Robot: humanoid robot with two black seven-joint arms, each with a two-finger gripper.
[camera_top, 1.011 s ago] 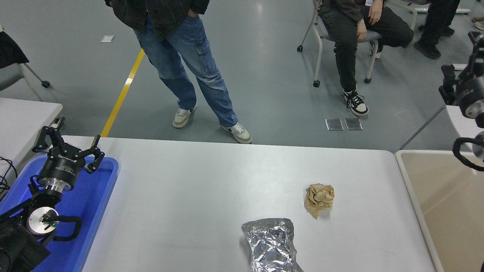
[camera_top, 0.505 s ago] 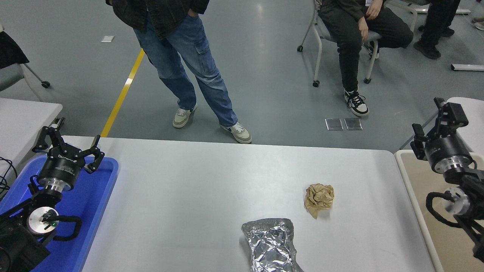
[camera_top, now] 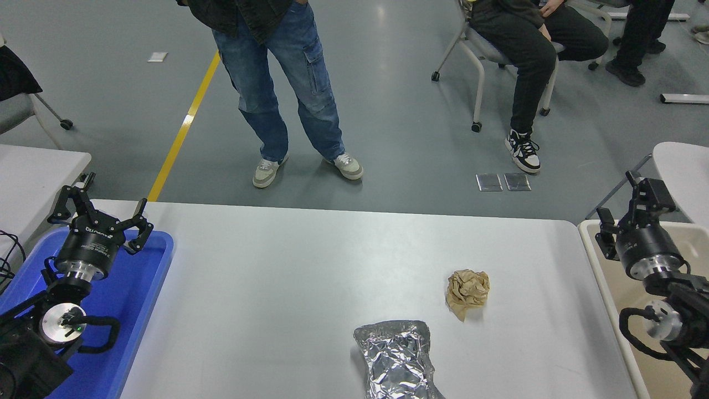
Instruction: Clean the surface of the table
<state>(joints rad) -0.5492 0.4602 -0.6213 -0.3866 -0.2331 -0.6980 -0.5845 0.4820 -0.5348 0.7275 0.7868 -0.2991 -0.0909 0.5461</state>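
Note:
The table surface [camera_top: 310,266] is a wide matte white-grey top. A crumpled brown paper ball [camera_top: 468,292] lies on it right of centre. A crumpled silver foil bag [camera_top: 397,359] lies at the front edge. My right gripper [camera_top: 623,202] is open and empty, over the beige bin at the table's right end, well right of the paper ball. My left gripper [camera_top: 99,209] is open and empty, parked over the blue tray at the lower left.
A blue plastic tray [camera_top: 149,288] sits at the table's left end. A beige bin [camera_top: 615,288] stands along the right end. A person in jeans [camera_top: 288,83] stands beyond the far edge; another [camera_top: 526,50] sits on a chair. A smaller white table [camera_top: 33,172] is at the left.
My right arm has come down from the upper right edge and moved left, so its gripper now hangs over the beige bin. The standing person has shifted their feet. The left arm has not moved.

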